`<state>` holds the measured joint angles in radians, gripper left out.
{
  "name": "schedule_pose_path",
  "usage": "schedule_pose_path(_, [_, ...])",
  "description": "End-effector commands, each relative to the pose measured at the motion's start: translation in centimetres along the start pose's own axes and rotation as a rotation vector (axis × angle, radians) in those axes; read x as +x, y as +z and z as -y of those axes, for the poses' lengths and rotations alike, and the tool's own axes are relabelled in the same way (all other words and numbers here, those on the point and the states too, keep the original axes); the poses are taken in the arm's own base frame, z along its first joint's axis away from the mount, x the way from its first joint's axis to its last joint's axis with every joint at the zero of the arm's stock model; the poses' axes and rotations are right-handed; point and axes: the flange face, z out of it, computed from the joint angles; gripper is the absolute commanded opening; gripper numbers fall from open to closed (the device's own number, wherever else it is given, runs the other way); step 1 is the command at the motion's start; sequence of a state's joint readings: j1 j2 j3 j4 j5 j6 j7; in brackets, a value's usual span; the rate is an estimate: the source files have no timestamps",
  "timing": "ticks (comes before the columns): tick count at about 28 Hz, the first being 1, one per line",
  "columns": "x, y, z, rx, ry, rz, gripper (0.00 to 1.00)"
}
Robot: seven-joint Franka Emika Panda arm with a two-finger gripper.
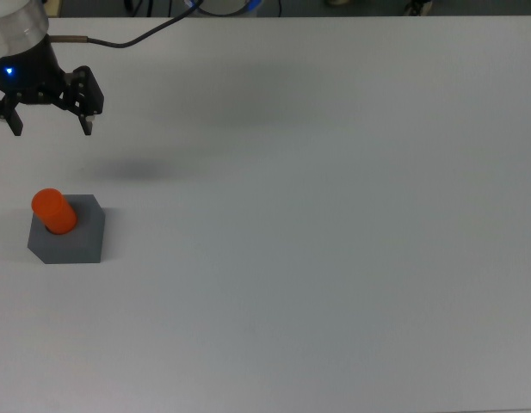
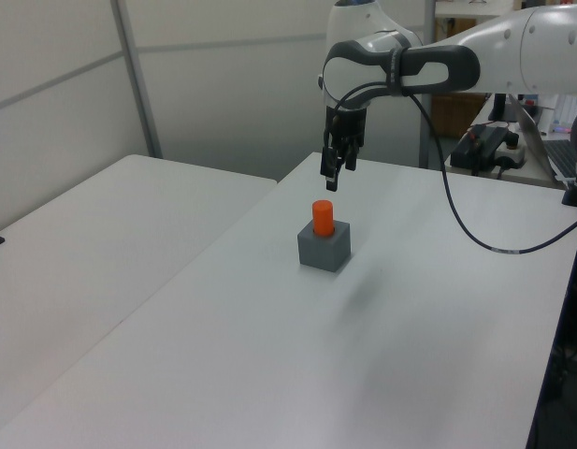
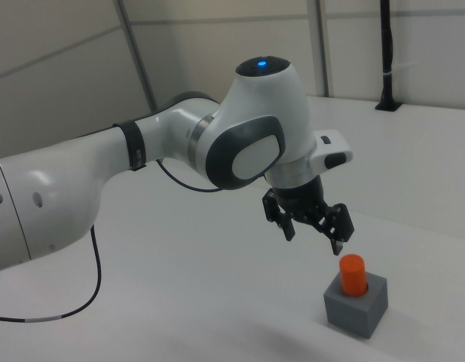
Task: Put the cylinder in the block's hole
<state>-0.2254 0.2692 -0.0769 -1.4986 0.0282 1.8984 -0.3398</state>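
The orange cylinder (image 1: 53, 211) stands upright in the hole of the grey block (image 1: 74, 242), its upper half sticking out above the top face. Both show again in the left view as the cylinder (image 2: 323, 216) in the block (image 2: 324, 251), and in the right view as the cylinder (image 3: 352, 273) in the block (image 3: 356, 306). My gripper (image 1: 52, 125) hangs open and empty well above the block, nothing between its fingers. In the left view the gripper (image 2: 331, 175) is above the cylinder; in the right view the gripper (image 3: 314, 234) is up and to the right view's left of it.
The block sits near the top view's left edge of a white table (image 1: 317, 258). A black cable (image 1: 153, 30) trails from the arm across the table's far side. A second white table (image 2: 92, 243) adjoins at the left view's left.
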Motion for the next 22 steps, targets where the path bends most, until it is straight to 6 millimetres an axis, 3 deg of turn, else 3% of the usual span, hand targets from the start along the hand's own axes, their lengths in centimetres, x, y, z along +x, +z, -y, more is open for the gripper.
schedule_pose_path(1, [-0.43, -0.27, -0.05, -0.009, 0.002, 0.023, 1.00])
schedule_pose_path(22, [-0.28, 0.07, 0.38, -0.005, -0.005, 0.026, 1.00])
